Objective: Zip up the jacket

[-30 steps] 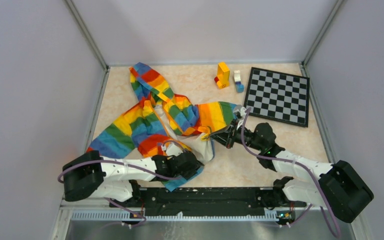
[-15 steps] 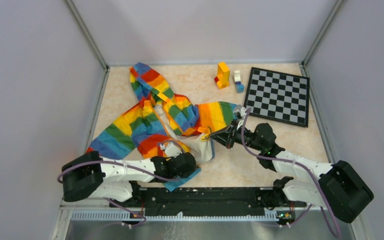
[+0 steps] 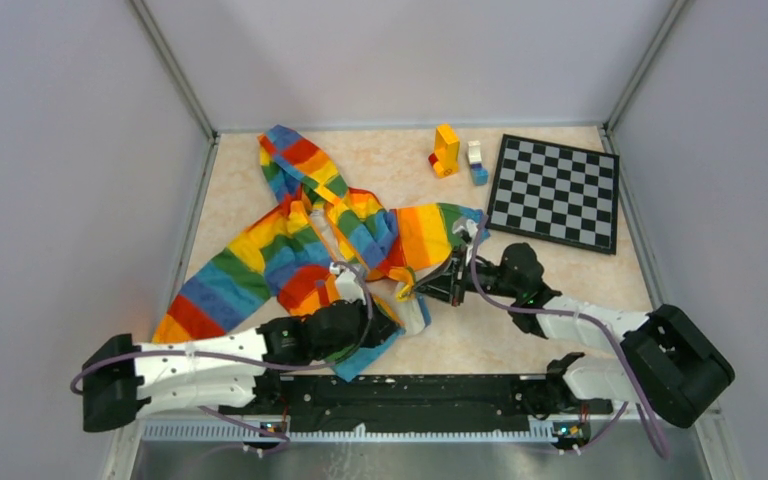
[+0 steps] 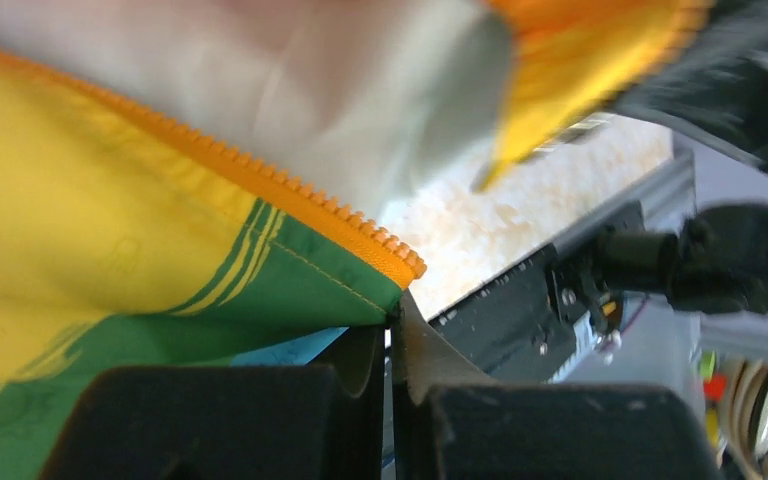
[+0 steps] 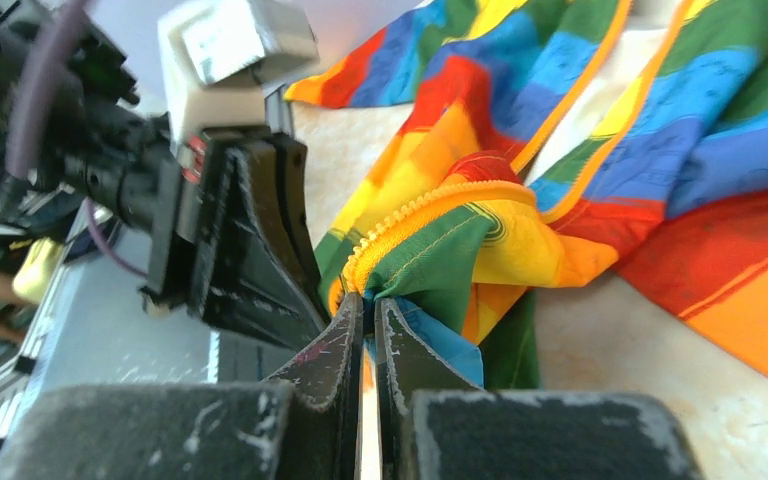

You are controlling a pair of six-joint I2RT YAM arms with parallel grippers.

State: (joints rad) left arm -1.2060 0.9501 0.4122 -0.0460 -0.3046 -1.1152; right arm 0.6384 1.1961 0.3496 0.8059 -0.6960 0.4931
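Beige speckled tabletop [image 3: 390, 160] carries the jacket [image 3: 260, 255], rumpled and unzipped at left-centre, hood toward the far wall. The left end effector [image 4: 392, 322] is pinched fully closed on the green hem corner just below the end of the zipper strip [image 4: 290, 195]. The right end effector [image 5: 365, 305] is likewise clamped on an orange-toothed edge nearby. Both bites look thin, so a tug could slip the fabric free or skew the halves. Only the wrist views show these tooth ends; overhead, arms and folds hide them.
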